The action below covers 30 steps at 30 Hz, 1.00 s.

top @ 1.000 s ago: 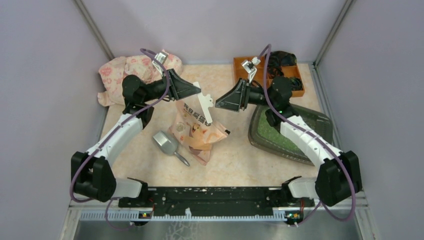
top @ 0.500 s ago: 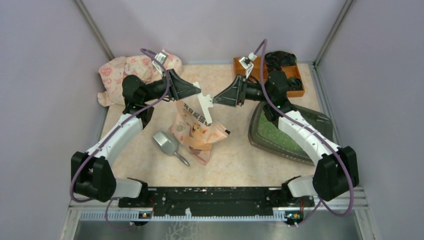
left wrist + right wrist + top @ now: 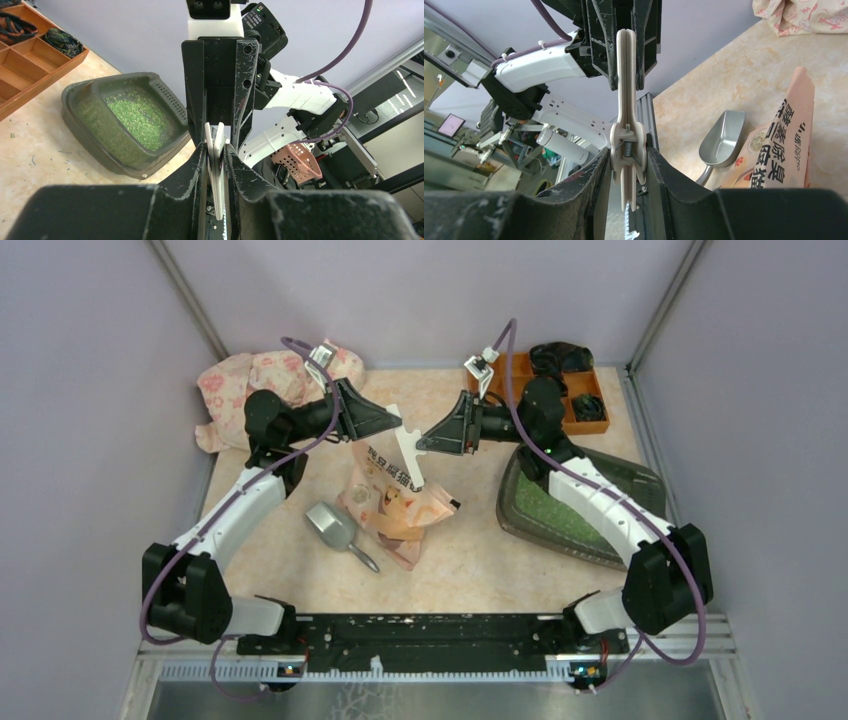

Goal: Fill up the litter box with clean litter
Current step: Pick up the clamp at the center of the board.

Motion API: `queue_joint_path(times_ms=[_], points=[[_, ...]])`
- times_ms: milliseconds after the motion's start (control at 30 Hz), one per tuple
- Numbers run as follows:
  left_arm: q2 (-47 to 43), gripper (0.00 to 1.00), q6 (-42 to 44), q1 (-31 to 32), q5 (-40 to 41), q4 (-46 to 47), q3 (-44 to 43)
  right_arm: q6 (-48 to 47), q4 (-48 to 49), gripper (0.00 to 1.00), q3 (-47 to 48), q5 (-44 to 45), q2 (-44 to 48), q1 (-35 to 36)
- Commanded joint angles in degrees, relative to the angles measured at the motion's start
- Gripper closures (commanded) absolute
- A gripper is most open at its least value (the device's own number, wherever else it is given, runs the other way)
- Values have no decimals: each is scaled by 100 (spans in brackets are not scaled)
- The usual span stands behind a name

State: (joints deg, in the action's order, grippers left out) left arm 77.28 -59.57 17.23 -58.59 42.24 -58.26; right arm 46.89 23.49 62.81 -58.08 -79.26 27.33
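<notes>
Two grippers are met on one small thing above the table's middle: the left gripper (image 3: pixel 216 150) is clamped narrowly on the thin end of a white clip (image 3: pixel 408 455), and the right gripper (image 3: pixel 626 161) is drawn in narrow around the clip's spring end, both fingers appearing to touch it. The clip is judged stiff, light and sprung, so it is best squeezed at that handle end. No bag material is seen between its leaves in the right wrist view. Just below, toward 6 o'clock, a pink printed bag (image 3: pixel 395 505) is slumped on the table, with a grey scoop (image 3: pixel 333 527) lying at its 8 o'clock. The bag is judged soft and crinkly, with its weight low, so a hold on its upper edge or corners is favoured over its sagging belly. At 3 o'clock of the bag the litter box (image 3: pixel 645 480) is set near the table's right side, under the right arm, with an orange organiser (image 3: pixel 590 422) at its 12 o'clock. A patch of clean litter (image 3: pixel 135 112) is already spread across the box floor. The granules are judged loose, light and free-running. They cannot be pinched and are better poured from the bag or carried in the scoop, and spills over the rim are to be expected.
</notes>
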Motion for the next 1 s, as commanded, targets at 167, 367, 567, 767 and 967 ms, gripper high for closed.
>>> queue_joint_path(times_ms=[167,367,567,767,967], points=[[2,79,67,-23,-92,159,34,-105,172,73,338,80,62,31],[-27,62,140,-18,-81,56,9,-117,135,88,350,107,78,33],[-55,44,275,-19,-39,-163,-123,-573,-651,100,559,315,40,35],[-181,39,678,-84,124,-738,-468,-1277,-1661,100,936,387,-95,8],[-540,32,803,-521,434,-1168,-537,-782,-1355,100,882,4,-224,-223]])
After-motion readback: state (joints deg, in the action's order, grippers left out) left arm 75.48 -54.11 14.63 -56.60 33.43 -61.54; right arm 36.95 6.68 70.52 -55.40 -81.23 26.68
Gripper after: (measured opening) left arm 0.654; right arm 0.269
